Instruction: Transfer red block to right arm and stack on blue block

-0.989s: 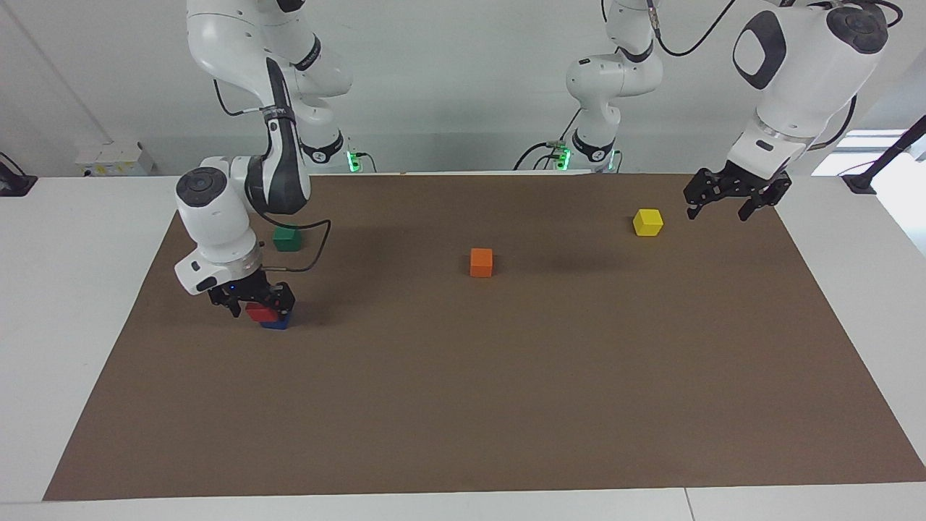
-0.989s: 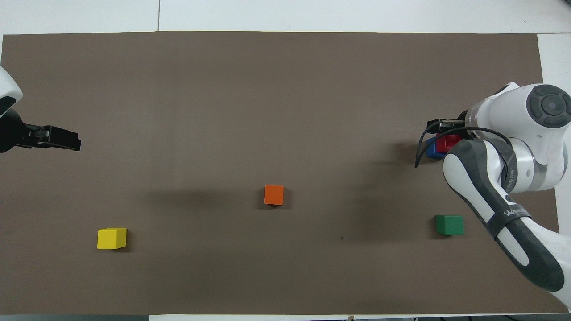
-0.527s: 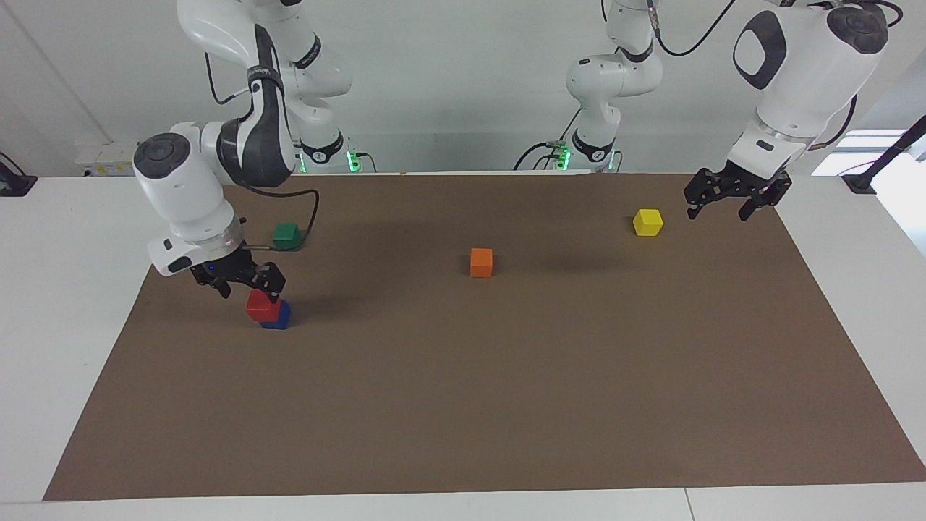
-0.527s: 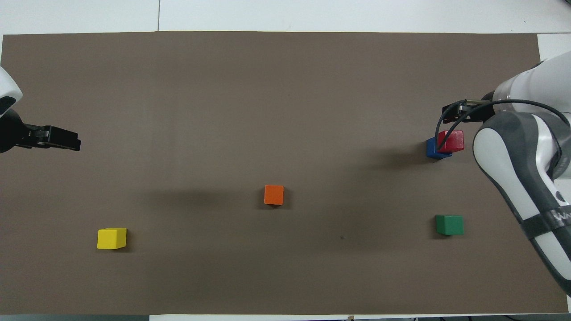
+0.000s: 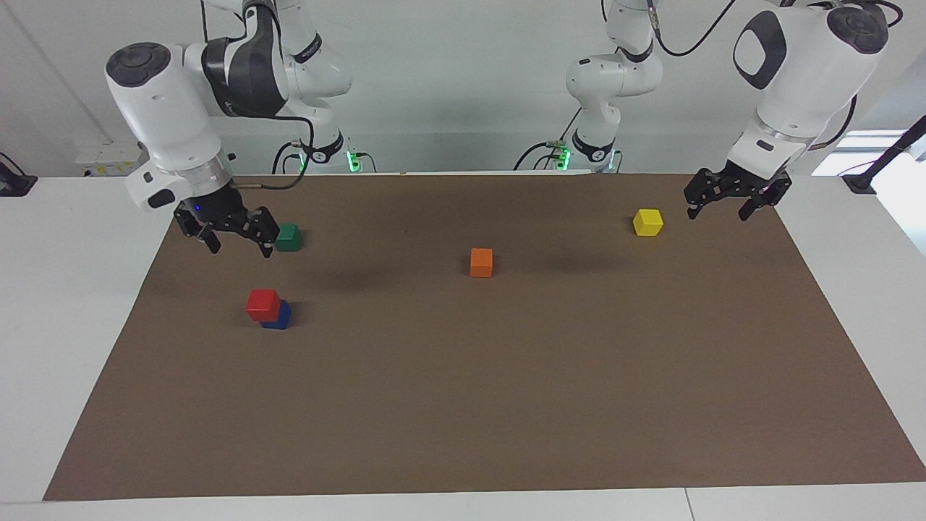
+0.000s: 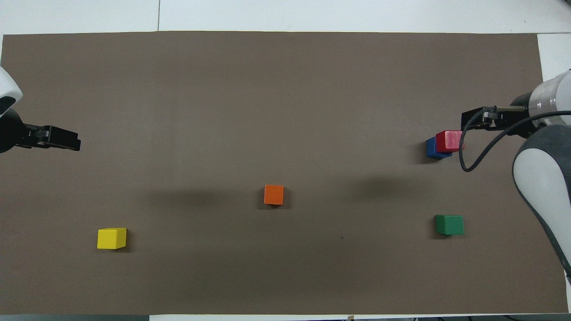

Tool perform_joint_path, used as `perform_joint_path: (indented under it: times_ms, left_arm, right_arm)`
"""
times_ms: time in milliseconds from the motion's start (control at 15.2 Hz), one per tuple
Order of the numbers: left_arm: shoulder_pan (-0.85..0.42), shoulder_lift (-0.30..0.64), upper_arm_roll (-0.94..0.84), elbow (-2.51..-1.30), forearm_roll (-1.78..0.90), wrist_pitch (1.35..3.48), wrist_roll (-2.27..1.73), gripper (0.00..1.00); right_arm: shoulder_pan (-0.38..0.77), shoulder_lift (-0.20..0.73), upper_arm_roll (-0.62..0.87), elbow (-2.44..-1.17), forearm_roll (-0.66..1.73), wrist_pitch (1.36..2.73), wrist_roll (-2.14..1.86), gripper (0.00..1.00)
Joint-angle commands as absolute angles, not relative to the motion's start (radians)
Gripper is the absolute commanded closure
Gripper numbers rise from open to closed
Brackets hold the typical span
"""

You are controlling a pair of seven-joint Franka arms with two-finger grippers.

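The red block (image 5: 262, 304) (image 6: 449, 140) sits on top of the blue block (image 5: 280, 318) (image 6: 431, 148), slightly offset, toward the right arm's end of the brown mat. My right gripper (image 5: 240, 250) (image 6: 466, 120) hangs open and empty in the air over the mat, well clear of the stack. My left gripper (image 5: 718, 214) (image 6: 76, 143) waits open and empty above the mat's edge at the left arm's end, beside the yellow block.
A green block (image 5: 288, 237) (image 6: 449, 224) lies nearer to the robots than the stack. An orange block (image 5: 481, 262) (image 6: 273, 195) sits mid-mat, a yellow block (image 5: 647, 222) (image 6: 111, 238) toward the left arm's end. A black cable (image 6: 466, 165) loops from the right wrist.
My right gripper, open around the red block a second ago, has risen away from the stack. The red block stays on the blue block. The left arm has not moved.
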State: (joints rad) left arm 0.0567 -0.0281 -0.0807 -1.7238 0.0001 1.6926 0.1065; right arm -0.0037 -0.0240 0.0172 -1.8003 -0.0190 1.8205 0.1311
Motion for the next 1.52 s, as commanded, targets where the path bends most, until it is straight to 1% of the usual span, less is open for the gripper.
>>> perform_joint_path:
  times_ms: [0,132,198,527,1451]
  left_arm:
    - [0.051,-0.043,-0.074,-1.733,-0.009,1.681,0.097,0.0]
    - [0.051,-0.043,-0.074,-1.733,-0.009,1.681,0.097,0.0]
    - [0.051,-0.043,-0.074,-1.733,-0.009,1.681,0.097,0.0]
    - [0.051,-0.043,-0.074,-1.733,-0.009,1.681,0.097,0.0]
    - [0.051,-0.043,-0.074,-1.733,-0.009,1.681,0.097,0.0]
  right_arm:
    - [-0.012,-0.061,0.018,-1.783,-0.002,1.717,0.072,0.0]
    - [-0.021,-0.064,0.014,-1.747,-0.002,1.649,0.045,0.0]
    - [-0.025,-0.063,0.012,-1.741,-0.003,1.646,0.034,0.0]
    - [-0.046,-0.06,0.008,-1.74,-0.011,1.649,0.018,0.0]
    - [-0.051,-0.06,0.008,-1.735,-0.009,1.654,0.025,0.0]
